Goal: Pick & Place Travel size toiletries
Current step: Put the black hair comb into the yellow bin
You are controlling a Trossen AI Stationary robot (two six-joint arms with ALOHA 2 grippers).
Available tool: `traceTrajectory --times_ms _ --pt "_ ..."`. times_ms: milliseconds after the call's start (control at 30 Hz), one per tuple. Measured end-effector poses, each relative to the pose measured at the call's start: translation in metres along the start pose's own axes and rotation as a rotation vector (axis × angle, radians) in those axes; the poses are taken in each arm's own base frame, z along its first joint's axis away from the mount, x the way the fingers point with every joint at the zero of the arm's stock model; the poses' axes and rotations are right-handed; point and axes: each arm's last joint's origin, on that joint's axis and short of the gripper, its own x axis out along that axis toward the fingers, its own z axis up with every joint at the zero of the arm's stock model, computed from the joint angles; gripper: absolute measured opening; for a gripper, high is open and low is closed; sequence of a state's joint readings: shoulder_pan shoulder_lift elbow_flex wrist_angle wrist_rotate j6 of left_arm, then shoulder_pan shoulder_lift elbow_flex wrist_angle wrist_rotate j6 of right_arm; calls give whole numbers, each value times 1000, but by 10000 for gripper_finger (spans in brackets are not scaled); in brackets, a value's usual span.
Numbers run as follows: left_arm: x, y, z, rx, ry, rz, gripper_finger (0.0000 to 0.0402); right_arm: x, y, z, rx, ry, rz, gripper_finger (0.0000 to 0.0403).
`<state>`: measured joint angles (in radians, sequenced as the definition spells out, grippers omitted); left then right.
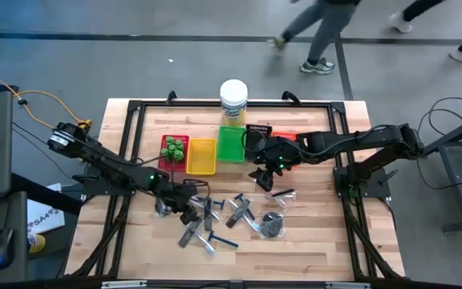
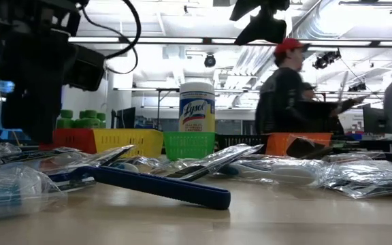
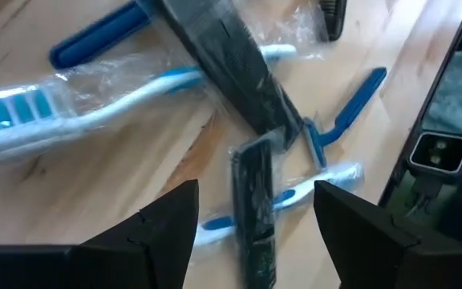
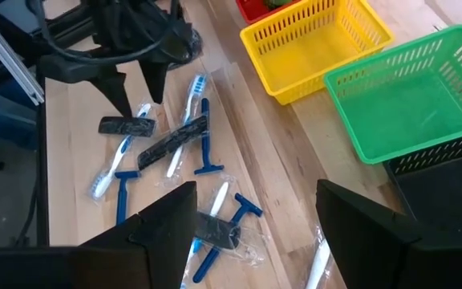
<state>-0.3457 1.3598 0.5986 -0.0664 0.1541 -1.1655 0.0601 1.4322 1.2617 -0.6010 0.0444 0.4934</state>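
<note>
Lying loose on the wooden surface (image 1: 311,249), your toiletries sit in a heap near the middle front: blue razors (image 4: 208,144), wrapped toothbrushes (image 3: 79,108) and dark combs (image 3: 227,60) in clear sleeves, several overlapping. In the red tray (image 1: 164,163) you can see green pots (image 1: 173,147).

Your left end effector (image 3: 255,213) hangs low over the heap's left part, fingers part open and holding nothing; one sleeved comb (image 3: 253,213) lies directly below the gap between them. Your right end effector (image 4: 255,217) is also part open and empty, poised above the right part of the heap, just in front of the green tray (image 4: 375,152) and black tray (image 4: 435,181).

Behind the heap you have the tray row, with the yellow tray (image 1: 201,156) between red and green, and a white-lidded jar (image 1: 233,103) behind them. People (image 2: 288,95) move in the room beyond.
</note>
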Motion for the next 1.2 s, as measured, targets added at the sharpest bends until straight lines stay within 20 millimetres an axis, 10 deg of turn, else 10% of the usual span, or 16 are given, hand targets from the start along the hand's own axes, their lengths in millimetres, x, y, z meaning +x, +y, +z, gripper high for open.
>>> traceTrajectory --times_ms 1200 --pt "34 5 2 23 73 -77 239 -1 8 -3 -10 -20 -3 244"
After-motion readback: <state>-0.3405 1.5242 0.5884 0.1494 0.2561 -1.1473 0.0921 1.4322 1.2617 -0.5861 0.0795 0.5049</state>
